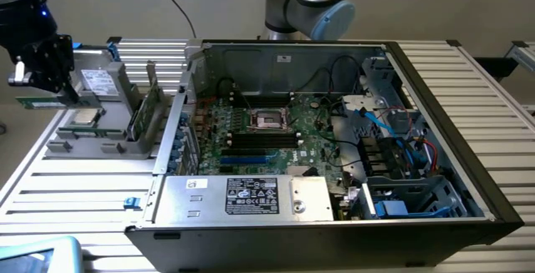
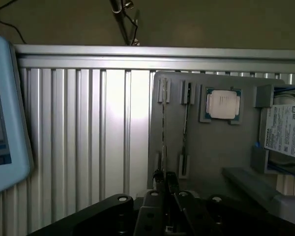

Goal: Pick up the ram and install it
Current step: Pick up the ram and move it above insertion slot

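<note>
We are seeing the gripper (image 1: 40, 92) only in part at the exterior view's left. The arm above it is running off the frame, and its black body is covering the upper edge of the ram (image 1: 37, 103). The jaws are pinching that ram, a thin green strip lying level by the edge of the grey holder tray (image 1: 92, 143), well apart from the open computer case (image 1: 435, 79).

In the wrist view the dark fingers (image 2: 171, 181) are nearly touching, and the stick between them is edge-on and hard to make out. The tray is showing matte grey plastic with narrow slots, and a square, metal-topped processor (image 2: 222, 104) is sitting in it. A white-labelled drive (image 2: 287, 130) is being cut by the frame edge. The table (image 1: 67, 185) is showing ribbed, shiny aluminium.
</note>
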You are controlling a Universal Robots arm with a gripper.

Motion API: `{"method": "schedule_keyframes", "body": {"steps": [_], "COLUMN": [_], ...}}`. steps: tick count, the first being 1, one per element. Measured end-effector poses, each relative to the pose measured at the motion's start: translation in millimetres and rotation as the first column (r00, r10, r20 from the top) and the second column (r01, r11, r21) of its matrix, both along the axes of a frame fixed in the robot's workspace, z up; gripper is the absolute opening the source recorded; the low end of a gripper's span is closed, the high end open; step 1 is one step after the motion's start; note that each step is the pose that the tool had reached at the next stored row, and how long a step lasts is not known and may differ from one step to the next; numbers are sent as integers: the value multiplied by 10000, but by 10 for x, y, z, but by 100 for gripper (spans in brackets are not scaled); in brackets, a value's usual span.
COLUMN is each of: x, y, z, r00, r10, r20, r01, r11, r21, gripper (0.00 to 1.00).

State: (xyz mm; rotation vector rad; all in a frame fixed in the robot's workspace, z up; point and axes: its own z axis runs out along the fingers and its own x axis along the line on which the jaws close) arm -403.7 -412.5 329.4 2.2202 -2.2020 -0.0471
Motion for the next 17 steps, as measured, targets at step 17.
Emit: {"method": "schedule_keyframes", "body": {"steps": [17], "x": [595], "y": [-28], "z": [481], "r00": [10000], "r10": [0], "r20": [0], "r01": [0], "r11": [10000], "r21": [46], "gripper": [14]}}
